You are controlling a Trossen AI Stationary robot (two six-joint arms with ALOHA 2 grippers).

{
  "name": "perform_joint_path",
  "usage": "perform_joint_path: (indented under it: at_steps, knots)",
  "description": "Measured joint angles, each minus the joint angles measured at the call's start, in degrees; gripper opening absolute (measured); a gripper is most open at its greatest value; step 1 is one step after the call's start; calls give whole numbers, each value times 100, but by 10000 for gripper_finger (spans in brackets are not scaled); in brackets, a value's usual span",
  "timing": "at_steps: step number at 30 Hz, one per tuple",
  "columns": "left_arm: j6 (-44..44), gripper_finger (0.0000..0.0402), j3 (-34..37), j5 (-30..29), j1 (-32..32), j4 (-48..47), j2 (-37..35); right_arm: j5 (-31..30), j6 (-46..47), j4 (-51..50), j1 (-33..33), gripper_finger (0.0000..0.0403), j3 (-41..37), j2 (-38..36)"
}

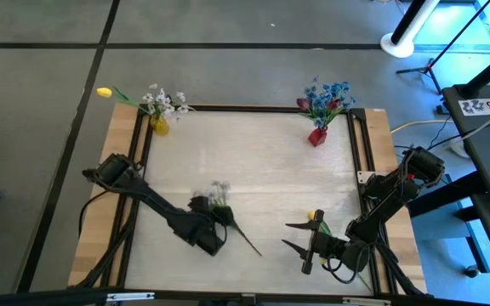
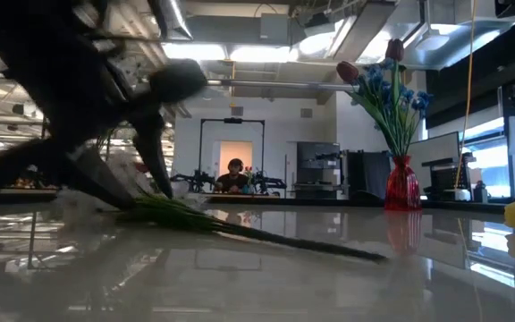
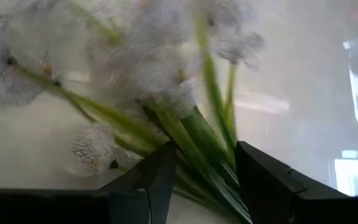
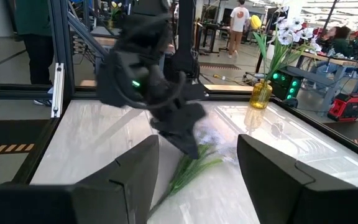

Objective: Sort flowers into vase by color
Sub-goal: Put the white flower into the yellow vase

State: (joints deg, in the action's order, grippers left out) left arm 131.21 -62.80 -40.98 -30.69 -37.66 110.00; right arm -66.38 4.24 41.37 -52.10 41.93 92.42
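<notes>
A white flower spray (image 1: 219, 192) on a green leafy stem lies on the table left of centre, its stem (image 2: 266, 234) flat on the surface. My left gripper (image 1: 221, 219) is down on it, part open around the stem, as the left wrist view (image 3: 205, 168) shows. My right gripper (image 1: 293, 238) hovers open near the table's near right and touches nothing. A yellow tulip (image 1: 316, 216) lies just beside its wrist. The yellow vase (image 1: 158, 126) holds white sprays and a yellow tulip. The red vase (image 1: 316, 136) holds blue clusters and a dark red tulip. My left gripper straddles the white spray's bundle of green stems and leaves (image 3: 197, 149) just below the blossoms, with its two parted fingers (image 3: 157, 177). The fingers come from above, slanting down from the table's left, and lie across the stem. The stem's lower end (image 2: 365, 255) rests on the table.
Black frame rails (image 1: 360, 144) run along the table's left, far and right sides. The two vases stand at the far corners. Bare tabletop (image 1: 253, 161) lies between the vases and the arms. People and benches show in the room beyond.
</notes>
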Motion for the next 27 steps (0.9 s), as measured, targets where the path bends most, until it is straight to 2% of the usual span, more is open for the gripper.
perform_joint_path:
  at_steps: [5,8,15,19,23,27]
  knots:
    - [-111,161,299,-53,475,198,-62,1,-1,1,-2,218,0,0]
    - [-464,161,385,-80,856,124,-94,1,-1,-1,0,218,0,0]
    - [-1603,161,440,376,1656,138,-245,3,10,-95,-2,217,0,-2]
    - [-2165,161,482,287,1756,154,-243,1,19,-97,-2,218,0,-2]
    - [-2429,161,603,-23,1771,126,-236,2,22,-97,-2,218,0,-2]
    - [-2533,161,701,-95,1767,113,-236,1,22,-95,-2,218,0,-2]
